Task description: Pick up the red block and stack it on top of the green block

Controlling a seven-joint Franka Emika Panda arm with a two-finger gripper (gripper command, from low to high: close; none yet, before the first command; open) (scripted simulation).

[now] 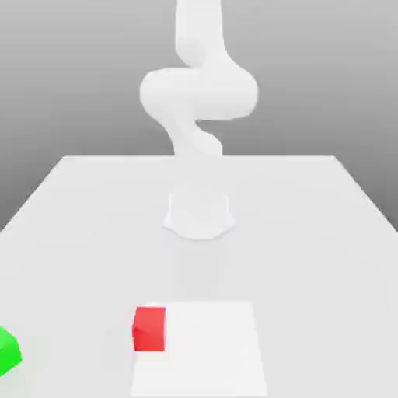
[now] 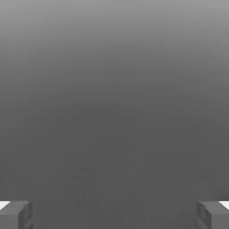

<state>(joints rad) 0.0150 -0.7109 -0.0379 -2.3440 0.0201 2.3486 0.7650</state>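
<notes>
The red block (image 1: 149, 329) sits on the white table (image 1: 311, 233) near its front, towards the exterior view's left. The green block (image 1: 8, 351) lies further to that view's left, partly cut off by the picture's edge. The two blocks are well apart. The white arm (image 1: 198, 93) rises from its base (image 1: 198, 214) at the table's middle and runs up out of the picture. In the hand view my gripper (image 2: 114, 214) is open, its grey fingertips (image 2: 18, 214) standing wide apart with nothing between them and plain grey background beyond.
A brighter white square patch (image 1: 210, 350) lies flat on the table at the front, and the red block stands at its corner towards the exterior view's left. The table's far edge (image 1: 198, 157) runs behind the arm's base.
</notes>
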